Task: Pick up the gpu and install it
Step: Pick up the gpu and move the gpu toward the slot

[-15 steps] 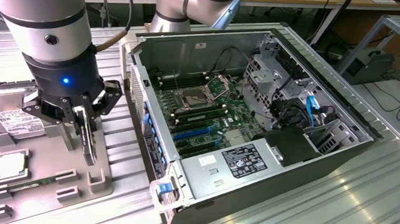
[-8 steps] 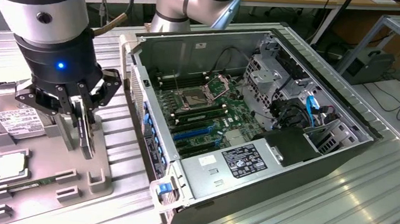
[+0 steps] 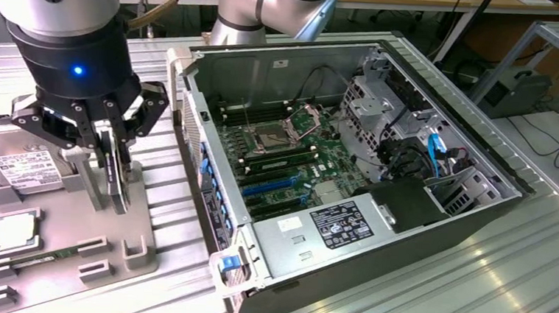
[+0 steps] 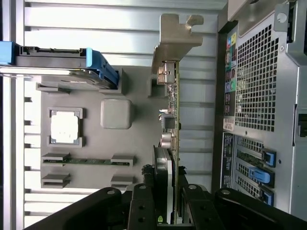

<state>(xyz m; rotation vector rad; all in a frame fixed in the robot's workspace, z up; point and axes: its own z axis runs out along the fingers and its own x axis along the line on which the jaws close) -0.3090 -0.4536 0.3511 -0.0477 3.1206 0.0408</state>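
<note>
Exterior view: set high and to one side, angled steeply down over the tabletop (image 3: pixel 492 289) at middle range, open computer case (image 3: pixel 256 74) central, grey tray (image 3: pixel 68 223) at the exterior view's left, arm (image 3: pixel 63 8) close in the foreground.

Wrist view: mounted behind the hand (image 4: pixel 167 191), aimed straight down past its fingers (image 4: pixel 144 201), very near the gpu (image 4: pixel 171 110), seen edge-on.

Shared by both: tray, gpu, hand, and the computer case's vented rear side.

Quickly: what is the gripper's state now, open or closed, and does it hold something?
Gripper: closed on the gpu, which it holds on edge.
</note>
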